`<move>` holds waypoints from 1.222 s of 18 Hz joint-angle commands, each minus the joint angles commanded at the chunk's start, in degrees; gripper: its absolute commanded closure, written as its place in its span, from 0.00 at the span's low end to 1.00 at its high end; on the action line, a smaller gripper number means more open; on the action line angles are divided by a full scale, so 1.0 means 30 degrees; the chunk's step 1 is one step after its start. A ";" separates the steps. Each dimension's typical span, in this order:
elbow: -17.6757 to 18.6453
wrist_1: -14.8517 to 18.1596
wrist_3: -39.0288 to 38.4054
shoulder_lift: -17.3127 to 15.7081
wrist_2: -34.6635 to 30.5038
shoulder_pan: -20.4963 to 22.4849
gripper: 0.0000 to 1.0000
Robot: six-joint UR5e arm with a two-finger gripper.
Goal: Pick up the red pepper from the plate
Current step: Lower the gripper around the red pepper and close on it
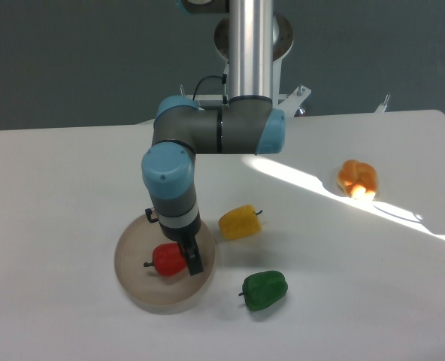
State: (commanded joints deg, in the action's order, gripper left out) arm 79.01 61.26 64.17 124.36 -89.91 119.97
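Observation:
The red pepper [167, 260] is small and glossy, with a short dark stem pointing left. It lies on the round beige plate [143, 286] at the front left of the table. My gripper [185, 258] reaches down over the plate and stands around the pepper's right side. One dark finger [193, 258] shows in front of the pepper; the other shows behind it. I cannot tell whether the jaws press on the pepper. The pepper seems to rest on the plate.
A yellow pepper [240, 222] lies just right of the plate. A green pepper [264, 290] lies at the front, right of the plate. An orange pepper [357, 178] sits far right in a sunlit strip. The arm's elbow [215, 128] hangs above the plate.

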 joint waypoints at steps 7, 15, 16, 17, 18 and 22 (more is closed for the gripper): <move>0.0234 -0.0939 -0.0413 0.0411 -0.0058 -0.0235 0.00; 0.0293 -0.1525 -0.1087 0.1085 -0.0088 -0.0440 0.00; 0.0293 -0.1525 -0.1087 0.1085 -0.0088 -0.0440 0.00; 0.0293 -0.1525 -0.1058 0.1085 -0.0088 -0.0440 0.00; 0.0293 -0.1525 -0.1058 0.1085 -0.0088 -0.0440 0.00; 0.0264 -0.1525 -0.1029 0.1173 -0.0088 -0.0470 0.06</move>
State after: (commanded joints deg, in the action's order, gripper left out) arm 79.81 56.69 61.08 127.88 -90.18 118.56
